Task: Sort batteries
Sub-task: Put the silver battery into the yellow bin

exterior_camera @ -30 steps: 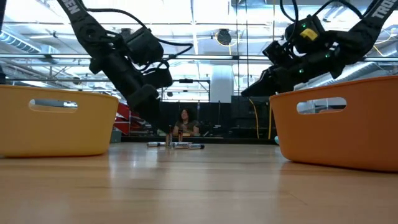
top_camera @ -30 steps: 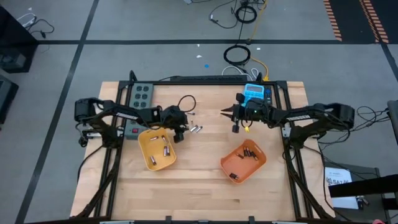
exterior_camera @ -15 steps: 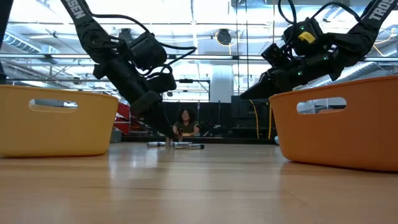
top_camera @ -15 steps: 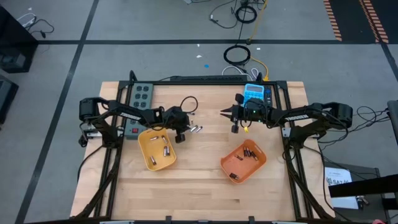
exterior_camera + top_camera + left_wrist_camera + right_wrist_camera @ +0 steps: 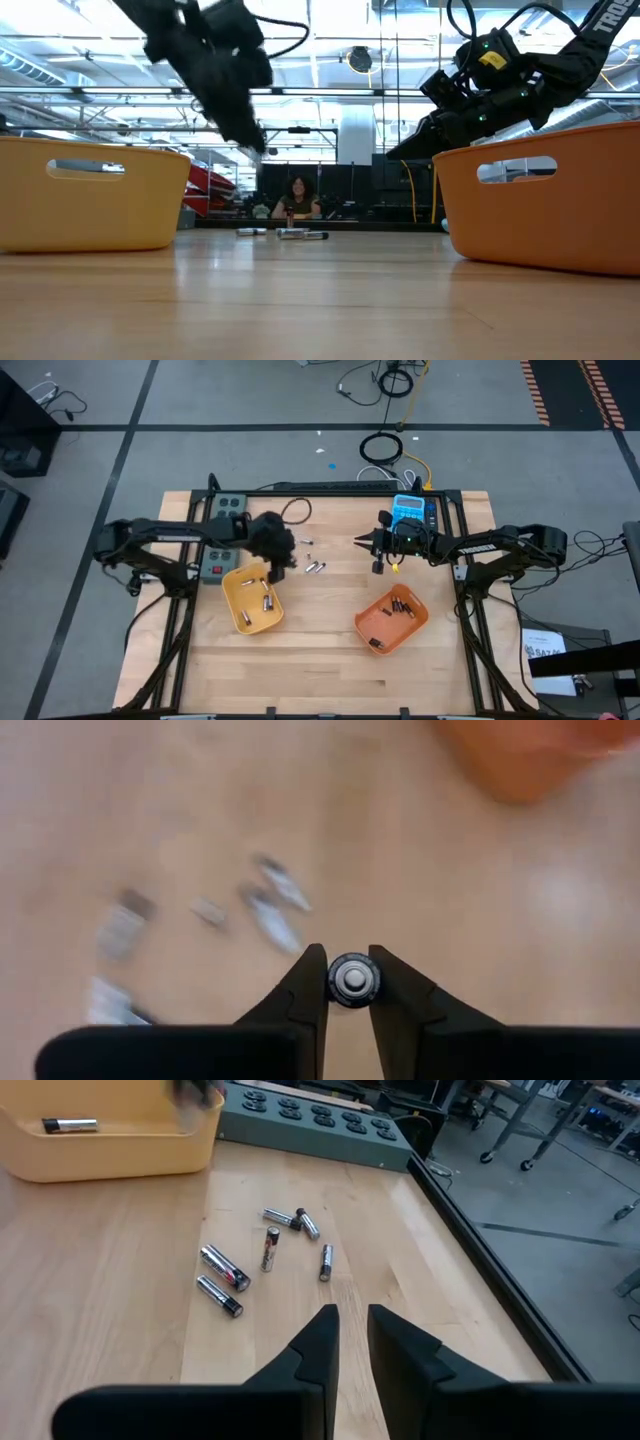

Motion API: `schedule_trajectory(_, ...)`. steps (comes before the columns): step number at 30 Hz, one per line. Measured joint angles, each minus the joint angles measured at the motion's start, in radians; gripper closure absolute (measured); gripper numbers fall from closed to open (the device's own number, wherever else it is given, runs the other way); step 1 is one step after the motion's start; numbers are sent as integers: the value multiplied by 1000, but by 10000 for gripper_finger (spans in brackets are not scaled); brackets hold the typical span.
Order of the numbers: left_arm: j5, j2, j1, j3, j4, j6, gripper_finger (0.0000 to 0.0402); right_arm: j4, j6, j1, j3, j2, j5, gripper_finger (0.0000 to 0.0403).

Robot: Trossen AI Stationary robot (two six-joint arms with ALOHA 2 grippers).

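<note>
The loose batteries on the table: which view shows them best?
The right wrist view: the loose batteries lie sharp and separate. The high view shows tiny specks, the low view a distant row, the left wrist view a blur.

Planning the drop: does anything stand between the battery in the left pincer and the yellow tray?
Nothing visible does. The left pincer holds the battery raised in the air near the yellow tray; the right pincer waits by the calculator, well away.

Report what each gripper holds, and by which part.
The left gripper pinches one battery across its round body, end-on to the wrist camera. The right gripper holds nothing.
</note>
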Motion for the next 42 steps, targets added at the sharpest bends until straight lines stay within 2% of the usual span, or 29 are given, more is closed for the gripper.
schedule_trajectory(2, 145, -33, 12, 24, -137, -94, 348, 0, 0, 0, 0, 0, 0, 355)
schedule_trajectory(4, 218, -54, 1, 17, -254, -150, 348, -2, 0, 0, 0, 0, 0, 355)
schedule_trajectory(8, 195, -59, -58, -63, -379, -224, 343, -11, 0, 0, 0, 0, -3, 355)
schedule_trajectory(13, 101, -44, -100, -187, -299, -369, 285, -18, 15, 0, 0, 0, -54, 355)
schedule_trajectory(17, 82, -43, -101, -191, -280, -425, 247, -18, 16, 1, 0, 0, -55, 355)
schedule_trajectory(19, 111, -49, -102, -177, -285, -427, 237, -19, 16, 1, 0, 0, -55, 355)
schedule_trajectory(22, 146, -63, -102, -131, -282, -393, 234, -19, 15, 1, 0, 0, -56, 355)
schedule_trajectory(25, 121, -65, -102, -89, -228, -321, 232, -20, 8, 1, 0, 0, -56, 355)
schedule_trajectory(27, 45, -65, -98, -74, -158, -270, 232, -21, 3, 1, 0, 0, -56, 355)
schedule_trajectory(31, -170, -36, -77, -74, -49, -140, 231, -23, -1, 1, 0, 0, -55, 355)
schedule_trajectory(34, -247, -2, -64, -74, -12, -26, 231, -35, -3, 1, 0, 0, -56, 355)
schedule_trajectory(38, -265, 49, -57, -75, 86, 86, 230, -37, -15, 1, 0, 10, -56, 355)
schedule_trajectory(42, -260, 103, -37, -75, 179, 103, 216, -32, -31, 1, 0, 42, -56, 355)
